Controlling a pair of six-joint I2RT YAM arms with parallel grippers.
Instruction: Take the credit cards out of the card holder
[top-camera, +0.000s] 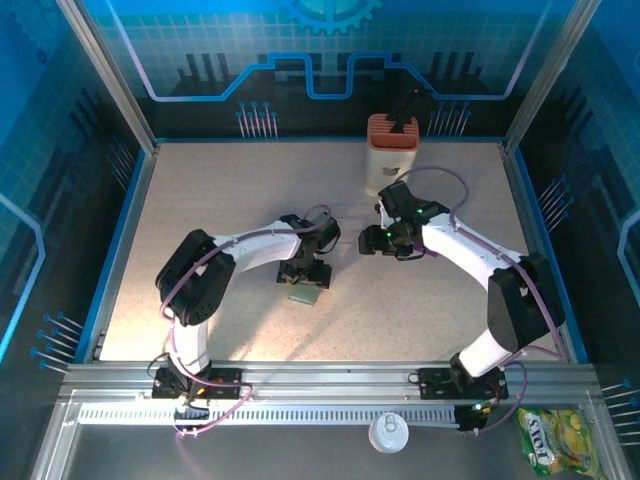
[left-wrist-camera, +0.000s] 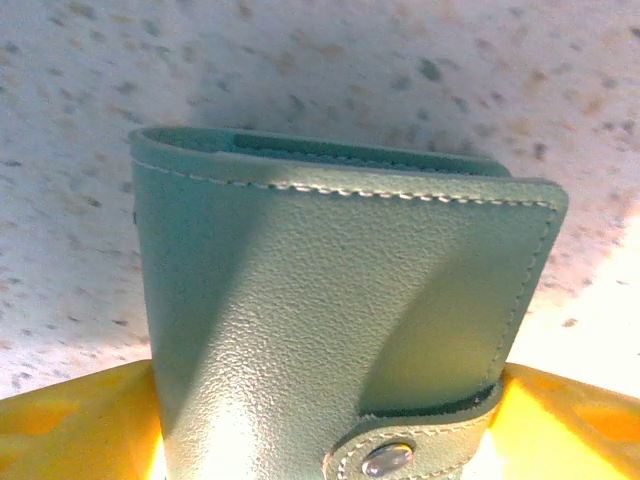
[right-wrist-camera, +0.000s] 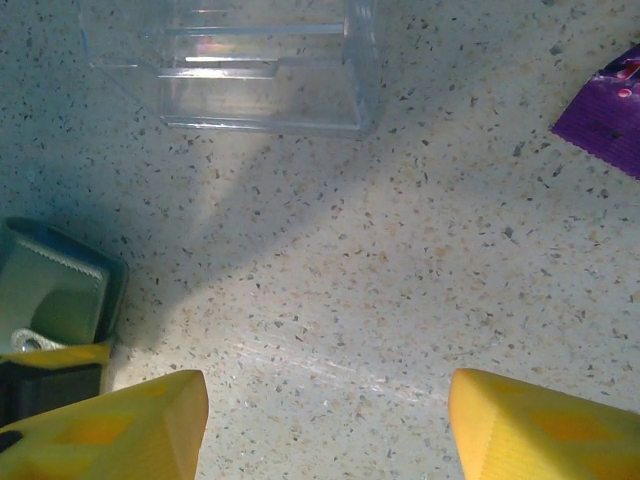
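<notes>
Being bracketed on the desk (right-wrist-camera: 400, 250) by the left tool (top-camera: 305, 272), pinched or merely flanked cannot be told, the snapped-shut card holder (left-wrist-camera: 340, 320) is seemingly being secured, its strap (left-wrist-camera: 420, 440) probably needing unsnapping by the right tool (right-wrist-camera: 325, 420), being held spread nearby.

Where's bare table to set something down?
Widest bare table lies left, between the left arm and the left wall. Another patch sits ahead of the right end effector, bordered by the clear box, purple packet and card holder. Crowded: the centre around the left end effector, and by the orange-and-cream block.
</notes>
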